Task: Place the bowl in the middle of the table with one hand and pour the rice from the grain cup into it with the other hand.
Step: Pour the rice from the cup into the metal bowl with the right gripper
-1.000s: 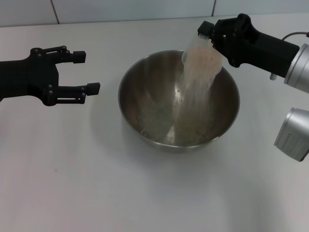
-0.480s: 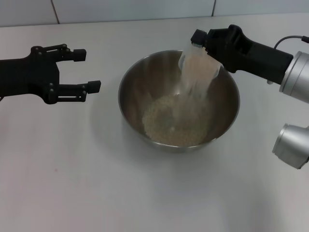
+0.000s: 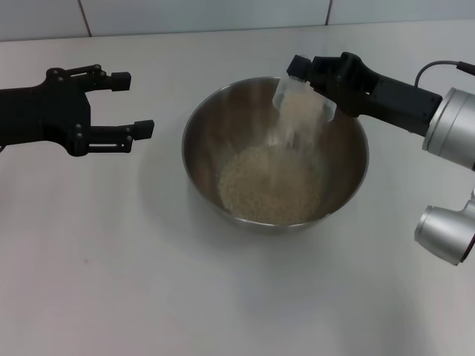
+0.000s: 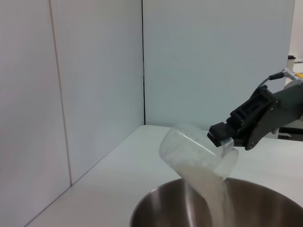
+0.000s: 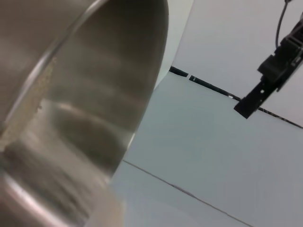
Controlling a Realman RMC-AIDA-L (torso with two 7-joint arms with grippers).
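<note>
The right gripper [image 3: 310,72] clamps the clear cup [image 3: 300,101], tipped mouth-down — pale rice [image 3: 269,183] streams below it into the shiny bowl [image 3: 204,133] on the bench [image 3: 148,267]. The left gripper [image 3: 132,104] hangs open beside the bowl.

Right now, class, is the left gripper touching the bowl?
No, the left gripper hangs open over the table, clearly apart from the bowl.

The head view looks down on the bench [image 3: 148,282]; both wrist views sit low, sharing the steel bowl [image 3: 274,152] [image 4: 213,208] [image 5: 94,94].
</note>
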